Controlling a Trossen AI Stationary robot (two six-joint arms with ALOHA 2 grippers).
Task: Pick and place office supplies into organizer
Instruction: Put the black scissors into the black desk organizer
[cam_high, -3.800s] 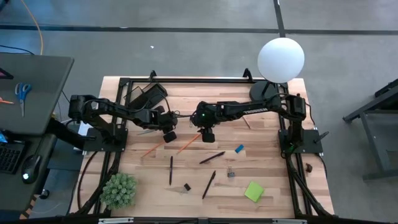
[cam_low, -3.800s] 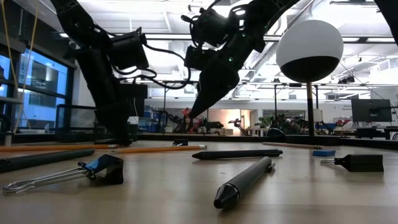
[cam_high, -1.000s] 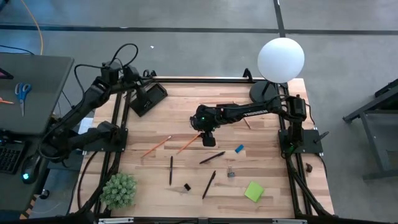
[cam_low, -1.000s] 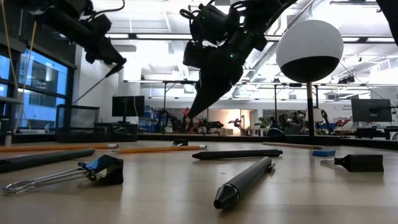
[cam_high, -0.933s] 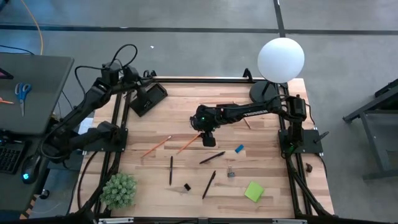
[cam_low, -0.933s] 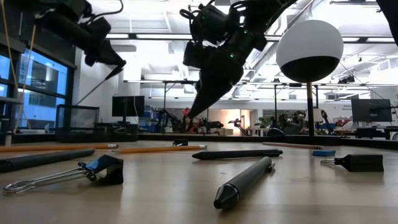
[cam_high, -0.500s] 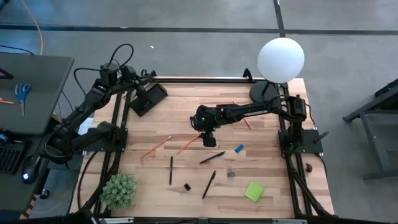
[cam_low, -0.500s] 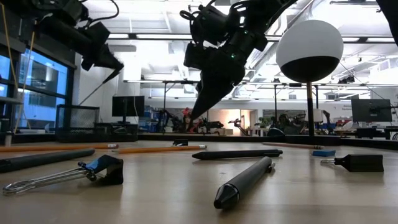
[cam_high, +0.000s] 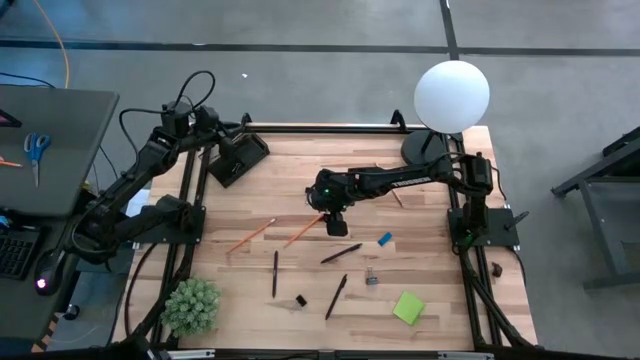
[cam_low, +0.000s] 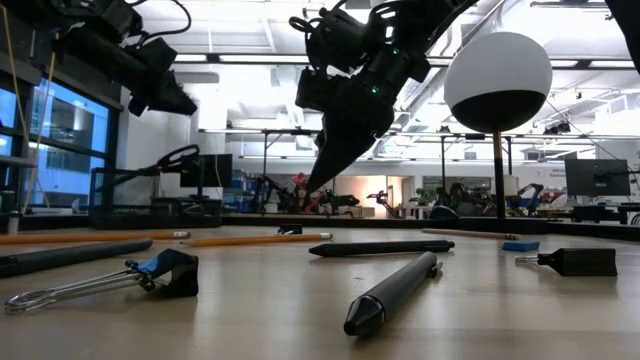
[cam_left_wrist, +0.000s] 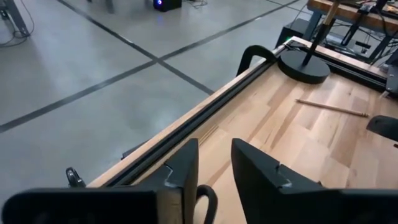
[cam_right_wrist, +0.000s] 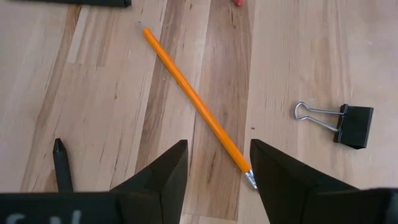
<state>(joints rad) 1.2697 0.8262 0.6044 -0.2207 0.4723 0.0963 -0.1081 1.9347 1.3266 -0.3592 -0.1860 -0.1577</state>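
My left gripper (cam_high: 238, 126) hangs open at the far left, just above the black organizer (cam_high: 238, 157). The small black scissors (cam_low: 178, 158) lean slanting in the organizer, with the handle loop (cam_left_wrist: 206, 198) sticking up below my left fingers and apart from them. My right gripper (cam_right_wrist: 217, 180) stands open above the table's middle, its fingers on either side of the eraser end of an orange pencil (cam_right_wrist: 193, 99) that lies flat on the wood. It touches nothing.
Black pens (cam_high: 341, 253), a second pencil (cam_high: 250, 235), a blue eraser (cam_high: 384, 239), binder clips (cam_high: 371, 279) and a green sticky pad (cam_high: 408, 307) lie on the near half. A potted plant (cam_high: 190, 305) stands near left, and a globe lamp (cam_high: 452, 95) far right.
My left gripper has opened and let go of the small scissors. They had hung slanting below its fingertips. They have dropped into the organizer and now lean there with the handle loop up. My right gripper has kept still.
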